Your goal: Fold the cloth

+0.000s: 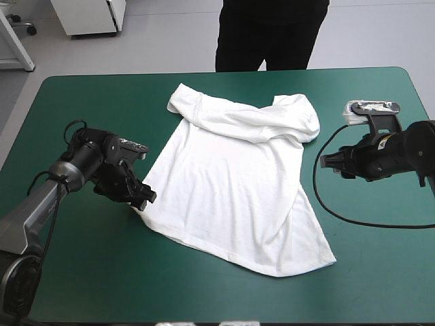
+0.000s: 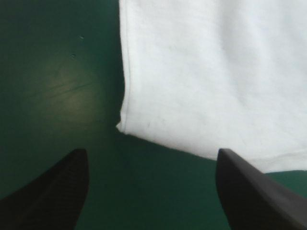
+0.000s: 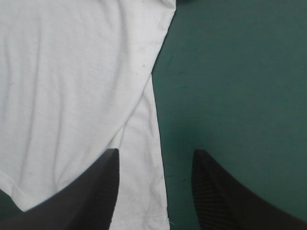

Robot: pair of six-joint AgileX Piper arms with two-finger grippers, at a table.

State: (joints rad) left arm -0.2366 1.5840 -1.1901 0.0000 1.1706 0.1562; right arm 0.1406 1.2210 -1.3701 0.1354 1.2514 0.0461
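Note:
The white T-shirt (image 1: 238, 183) lies spread on the teal-green table, its far part folded over into a rumpled band (image 1: 258, 119). My left gripper (image 1: 144, 197) sits low at the shirt's left hem corner. In the left wrist view that gripper (image 2: 151, 153) is open, and the shirt corner (image 2: 122, 125) lies just ahead between the fingers. My right gripper (image 1: 325, 161) is beside the shirt's right edge, a little apart from it. In the right wrist view it (image 3: 154, 152) is open, with the shirt's side edge (image 3: 144, 143) running between its fingers.
A broad stretch of teal-green cover (image 1: 102, 272) lies between the shirt and the table's near and left edges. A narrower strip of cover (image 1: 380, 258) lies to the shirt's right, under my right arm.

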